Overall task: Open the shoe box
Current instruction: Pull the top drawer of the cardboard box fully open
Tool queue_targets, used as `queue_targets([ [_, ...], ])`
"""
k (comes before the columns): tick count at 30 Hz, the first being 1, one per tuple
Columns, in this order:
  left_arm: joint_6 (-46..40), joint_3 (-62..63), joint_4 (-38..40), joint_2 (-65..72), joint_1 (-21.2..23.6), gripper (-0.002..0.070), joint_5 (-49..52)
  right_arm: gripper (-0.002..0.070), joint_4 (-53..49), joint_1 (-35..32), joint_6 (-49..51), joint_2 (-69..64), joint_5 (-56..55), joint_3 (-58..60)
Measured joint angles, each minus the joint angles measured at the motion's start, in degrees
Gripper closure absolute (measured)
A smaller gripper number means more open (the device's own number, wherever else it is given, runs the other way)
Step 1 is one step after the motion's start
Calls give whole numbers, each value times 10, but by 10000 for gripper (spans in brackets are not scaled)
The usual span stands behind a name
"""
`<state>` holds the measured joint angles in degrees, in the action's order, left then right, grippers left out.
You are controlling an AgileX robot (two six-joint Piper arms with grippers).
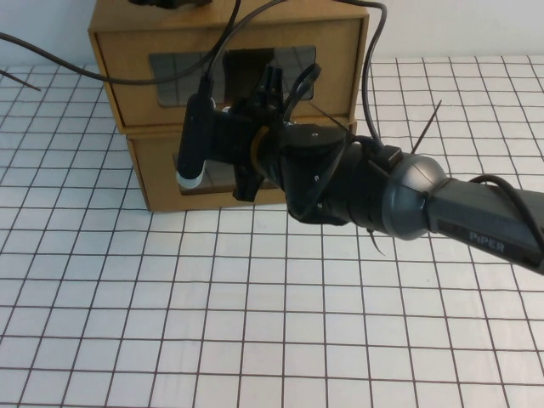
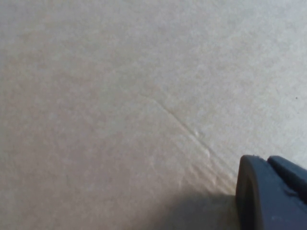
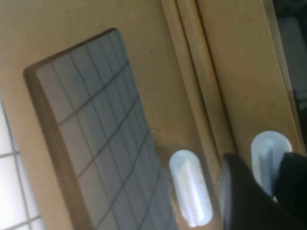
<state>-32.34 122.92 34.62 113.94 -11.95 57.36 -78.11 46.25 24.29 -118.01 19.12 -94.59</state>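
Two brown cardboard shoe boxes are stacked at the back of the table, the upper box point(image 1: 229, 59) on the lower box point(image 1: 161, 183), each with a clear window in its front. In the right wrist view two white pull handles show, one point(image 3: 190, 187) beside a window point(image 3: 96, 134), the other point(image 3: 269, 151) beyond the seam, on the other box's front. My right gripper point(image 3: 268, 167) is open, its dark fingers point(image 3: 240, 196) close on either side of that second handle. In the high view my right gripper point(image 1: 263, 102) is against the box fronts. My left gripper point(image 2: 271, 191) lies close against plain cardboard.
The boxes stand on a white table with a dark grid point(image 1: 170, 323). Black cables point(image 1: 127, 78) hang across the upper box's front. My right arm point(image 1: 408, 200) reaches in from the right and hides much of the lower box's front.
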Motion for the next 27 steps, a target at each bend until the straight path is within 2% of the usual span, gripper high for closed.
queue_targets([
  [5, 0, 0, 0, 0, 0, 677, 0, 569, -46, 0, 0, -5, 11, -1],
  [13, 0, 0, 0, 0, 0, 677, 1, 600, -94, 1, 1, -8, 24, -1],
  [18, 0, 0, 1, 0, 0, 677, 10, 660, -101, 2, 1, -11, 29, -1],
  [27, 21, 0, 0, 0, 0, 677, 23, 666, -109, 27, 1, 13, 72, 41],
])
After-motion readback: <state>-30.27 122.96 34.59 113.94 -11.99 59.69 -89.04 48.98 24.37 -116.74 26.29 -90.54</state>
